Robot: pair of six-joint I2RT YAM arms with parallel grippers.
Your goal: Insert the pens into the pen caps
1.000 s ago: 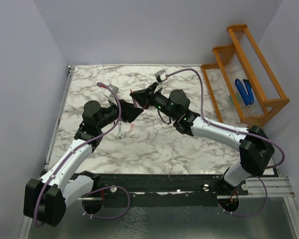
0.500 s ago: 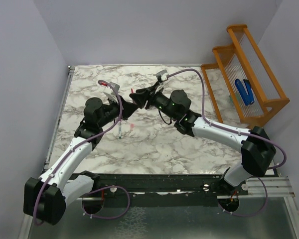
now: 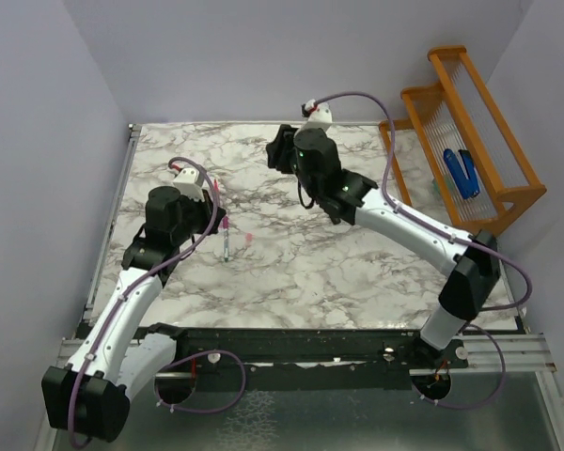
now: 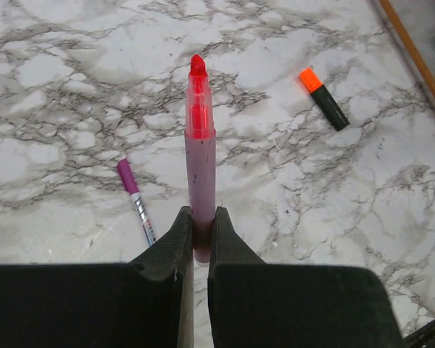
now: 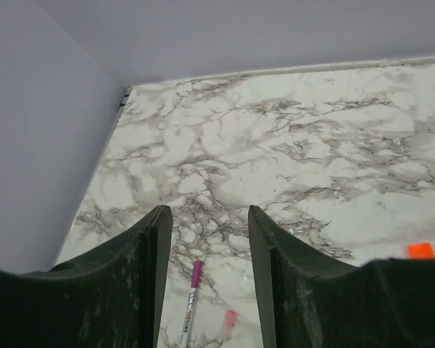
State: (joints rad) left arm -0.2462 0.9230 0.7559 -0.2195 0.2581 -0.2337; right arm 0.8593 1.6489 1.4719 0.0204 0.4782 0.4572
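My left gripper (image 4: 201, 217) is shut on the lower end of a slim pink pen (image 4: 201, 167) with a red tip, which points away from me above the marble table (image 4: 333, 217). In the top view this gripper (image 3: 214, 199) is at the left middle. A whitish-grey pen with a magenta end (image 4: 135, 201) lies on the table beside it (image 3: 226, 241) (image 5: 191, 301). A stubby black marker with an orange tip (image 4: 323, 98) lies further off. A small pink cap (image 5: 229, 319) lies next to the whitish pen (image 3: 248, 239). My right gripper (image 5: 206, 217) is open and empty, raised at the far middle (image 3: 280, 150).
An orange wooden rack (image 3: 470, 141) stands at the far right with blue chunky objects (image 3: 461, 172) in it. Grey walls close the table at the back and left. An orange bit (image 5: 421, 251) shows by my right finger.
The two grippers were close together over the middle. They have drawn apart: the left gripper pulled back left with the pink pen, and the right arm moved toward the far side.
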